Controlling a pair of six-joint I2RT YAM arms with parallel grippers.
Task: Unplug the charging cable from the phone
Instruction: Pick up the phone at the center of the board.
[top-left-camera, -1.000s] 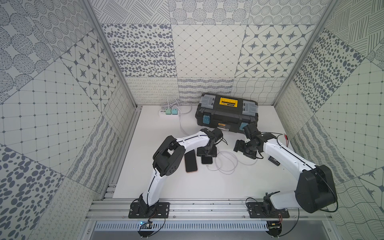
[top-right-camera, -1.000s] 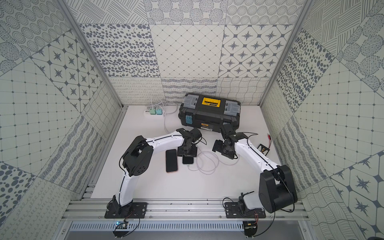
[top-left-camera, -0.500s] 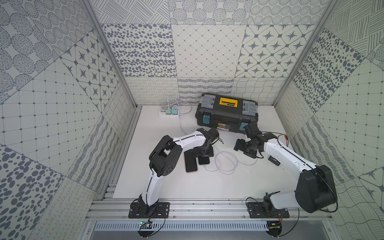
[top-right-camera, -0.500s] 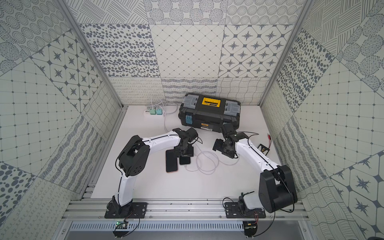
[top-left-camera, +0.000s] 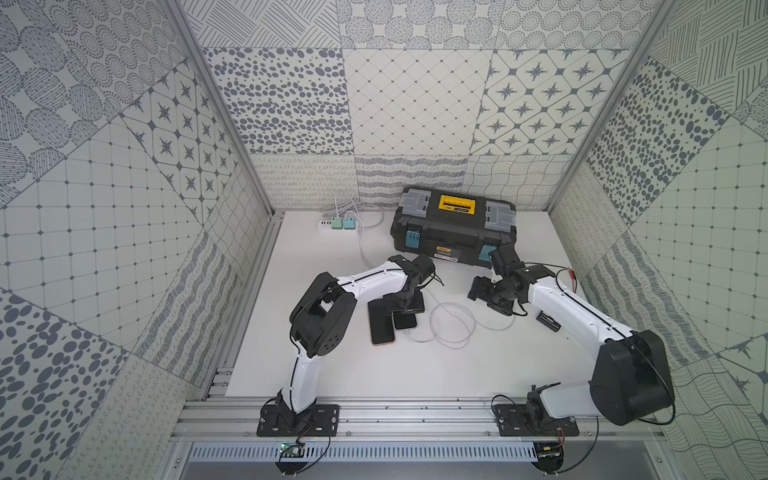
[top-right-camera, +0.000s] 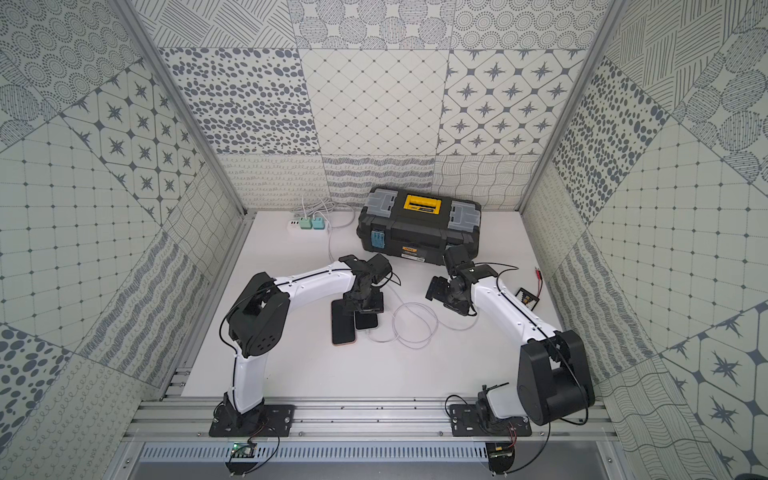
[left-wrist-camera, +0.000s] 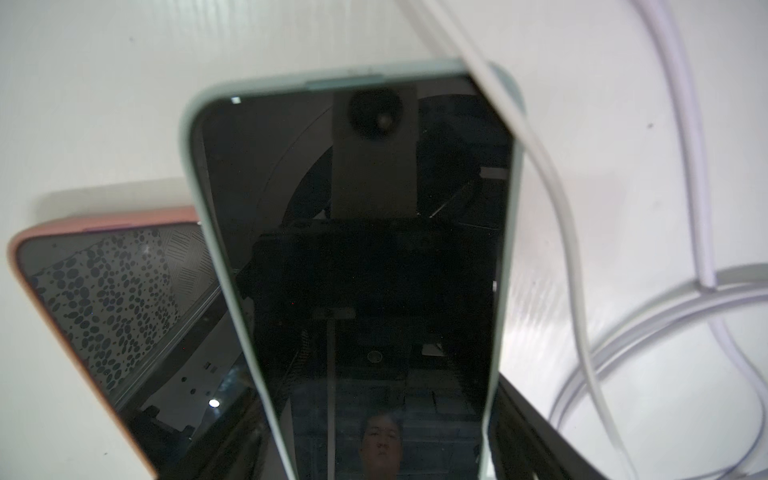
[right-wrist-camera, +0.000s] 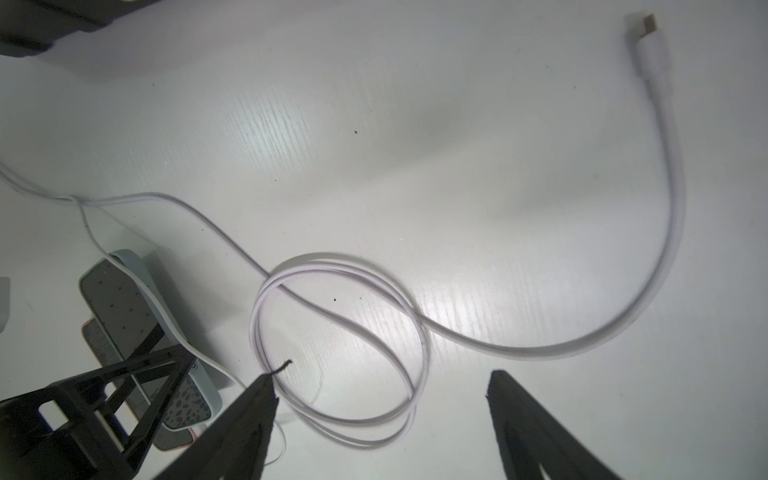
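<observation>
Though two white leads share the white tabletop, the item entered here is the thicker, white rubber-sheathed charging cable.

Location: loosely looped on the table between the two arms. Its metal-tipped plug lies free, well apart from both handsets.

Handling (judged): light, limp and smooth-skinned, so the cord would bend and slide under a pull. Take hold at the stiff moulded plug body, not mid-cord.

Companion items: a dark-screened phone in a pale mint case lies flat against, perhaps partly over, a like phone in a salmon-pink case. Their glass faces look slippery and apt to skate unless pinned. A thinner white lead crosses the mint phone's corner, and its end is not visible.

Left gripper: jaws set wide astride the mint phone's long edges, seemingly clamping it.

Right gripper: spread wide, empty, above the loop.

View notes: only the right wrist view shows the free plug. The left wrist view shows one end edge of the mint phone, with no plug in it. The top views give the layout of the arms, but connectors are too small to read there.
</observation>
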